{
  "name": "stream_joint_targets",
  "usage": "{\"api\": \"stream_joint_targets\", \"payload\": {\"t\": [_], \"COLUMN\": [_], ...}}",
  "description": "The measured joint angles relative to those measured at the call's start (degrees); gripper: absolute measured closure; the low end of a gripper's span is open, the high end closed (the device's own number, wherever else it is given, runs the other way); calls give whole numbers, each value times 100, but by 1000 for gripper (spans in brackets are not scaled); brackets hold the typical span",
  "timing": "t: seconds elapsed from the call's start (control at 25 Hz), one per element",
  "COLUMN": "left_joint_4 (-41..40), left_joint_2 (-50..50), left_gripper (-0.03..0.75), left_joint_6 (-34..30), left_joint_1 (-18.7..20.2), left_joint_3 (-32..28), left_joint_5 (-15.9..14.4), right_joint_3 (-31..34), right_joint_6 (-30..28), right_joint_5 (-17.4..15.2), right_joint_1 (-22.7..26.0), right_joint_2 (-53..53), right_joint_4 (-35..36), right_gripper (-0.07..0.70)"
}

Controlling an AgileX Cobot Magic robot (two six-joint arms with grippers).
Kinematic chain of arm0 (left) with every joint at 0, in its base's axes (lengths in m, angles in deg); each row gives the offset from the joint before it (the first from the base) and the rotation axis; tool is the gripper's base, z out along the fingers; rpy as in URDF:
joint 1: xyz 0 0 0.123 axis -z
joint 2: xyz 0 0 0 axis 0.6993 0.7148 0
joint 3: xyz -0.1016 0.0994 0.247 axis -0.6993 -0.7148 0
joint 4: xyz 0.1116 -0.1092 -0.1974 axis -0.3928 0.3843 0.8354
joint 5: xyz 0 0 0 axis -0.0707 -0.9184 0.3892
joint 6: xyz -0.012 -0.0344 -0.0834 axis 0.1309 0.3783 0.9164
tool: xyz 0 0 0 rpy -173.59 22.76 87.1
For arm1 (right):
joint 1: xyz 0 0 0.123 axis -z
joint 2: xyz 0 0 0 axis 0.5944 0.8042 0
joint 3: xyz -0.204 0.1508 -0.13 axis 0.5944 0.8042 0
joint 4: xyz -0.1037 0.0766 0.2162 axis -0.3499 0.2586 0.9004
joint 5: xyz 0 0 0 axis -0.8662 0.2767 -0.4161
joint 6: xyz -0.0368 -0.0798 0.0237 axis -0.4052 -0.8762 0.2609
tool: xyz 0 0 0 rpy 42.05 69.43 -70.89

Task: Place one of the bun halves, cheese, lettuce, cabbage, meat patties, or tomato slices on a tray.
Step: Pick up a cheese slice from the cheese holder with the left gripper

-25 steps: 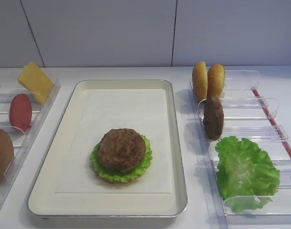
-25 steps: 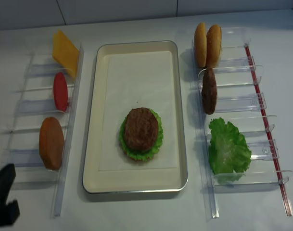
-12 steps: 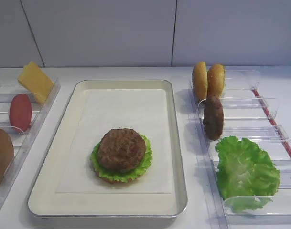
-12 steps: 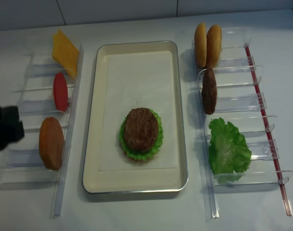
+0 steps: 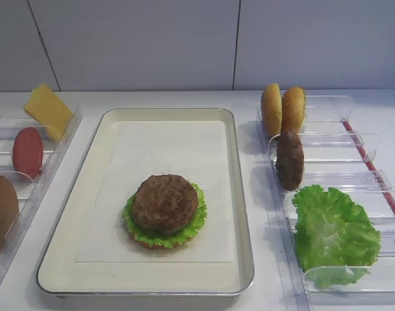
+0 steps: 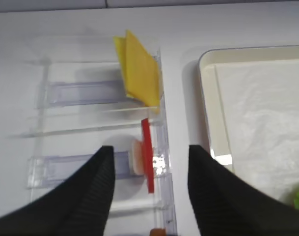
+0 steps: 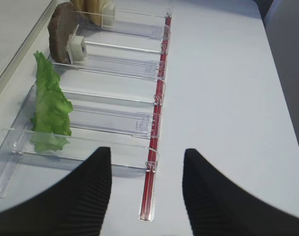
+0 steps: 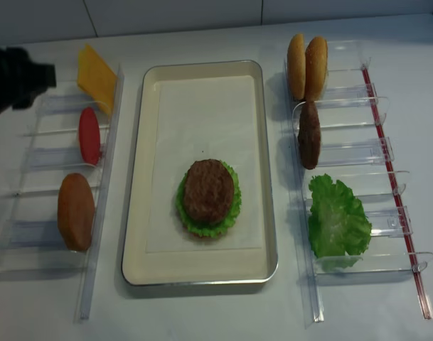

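Two thin cheese [image 6: 138,70] slices lean upright in the left rack beside the tray [image 6: 208,88], light, bendy, best pinched by the top edge; left pincer [image 6: 150,189] gapes apart.

One high view faces the wall across the tray [image 5: 145,113]; the other looks straight down. Both share the tray. Wrist views look down close: left over cheese [image 6: 138,73], right over lettuce [image 7: 50,105].
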Motion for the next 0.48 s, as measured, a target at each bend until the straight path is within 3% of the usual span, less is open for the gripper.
{"api": "stream_joint_targets", "payload": {"t": [0.2,0.48], "left_joint_4": [428,503], "left_joint_2": [919,2027], "left_gripper": [416,417], "left_joint_6": [-418,-493], "left_joint_1": [0,0], "left_joint_3": [739,1506], "left_joint_5": [13,27], "right_joint_3": [0,0], "right_joint_6": [0,92], "right_joint_5": [0,0], "right_joint_1": [0,0], "right_joint_2": [0,0], "right_joint_4": [-11,-48], "right_gripper": [263,263]}}
